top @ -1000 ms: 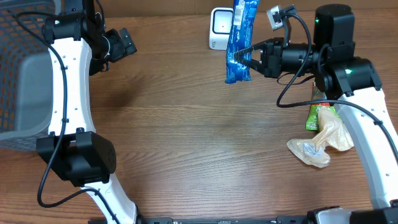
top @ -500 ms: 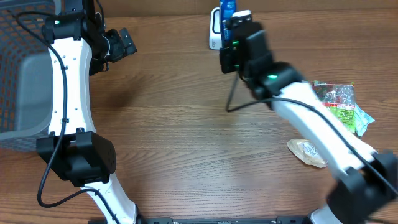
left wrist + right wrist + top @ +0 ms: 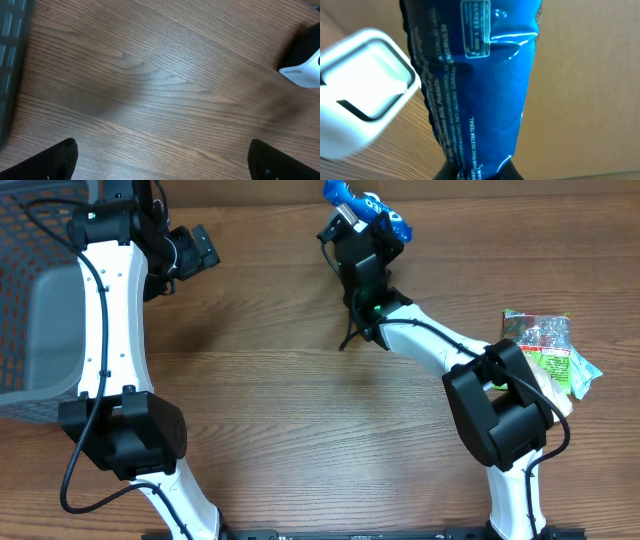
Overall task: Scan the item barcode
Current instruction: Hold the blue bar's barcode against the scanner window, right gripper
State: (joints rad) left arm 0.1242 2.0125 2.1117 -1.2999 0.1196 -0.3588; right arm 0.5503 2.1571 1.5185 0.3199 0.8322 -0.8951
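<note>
Holding the blue packet tight, your right gripper has it just beside the white scanner, its long side lying across the grip. Your left gripper is wide open, far from the scanner. A second ago the right arm reached in sideways; now it hides the scanner from above.

A grey basket stands far left, a green packet far right.

We're counting one blue packet, one white scanner, one green snack bag and one wire basket. Two white arms are reaching over the one desk, and two pincers are showing: the left pincer and the right pincer.
</note>
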